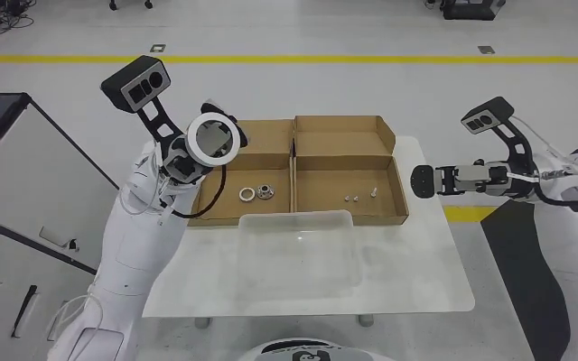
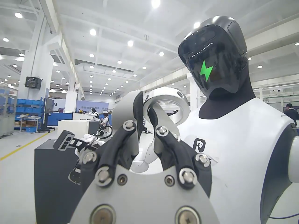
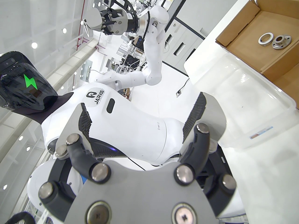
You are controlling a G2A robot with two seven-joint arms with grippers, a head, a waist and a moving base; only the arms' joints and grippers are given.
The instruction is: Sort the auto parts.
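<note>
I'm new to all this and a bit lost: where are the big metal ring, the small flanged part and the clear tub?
big metal ring [image 2: 163, 95]: left wrist view, its outer band.
small flanged part [image 1: 264, 190]: top view, its hub.
clear tub [image 1: 293, 216]: top view, its far rim.

Left arm [image 1: 135, 239]: raised at the left side of the table [image 1: 433, 271], elbow bent, forearm pointing upward.
Left wrist: turned so that the gripper faces back toward the robot's head.
Left gripper [image 2: 146, 115]: held high above the table's level, fingers closed on the rim of a metal ring [image 2: 169, 96], one finger outside the rim and one through the hole.
Right arm [image 1: 492, 178]: held level just off the table's right edge, forearm pointing toward the table.
Right gripper [image 3: 140, 117]: fingers spread wide, ribbed pads [image 3: 84, 120] facing each other.
</note>
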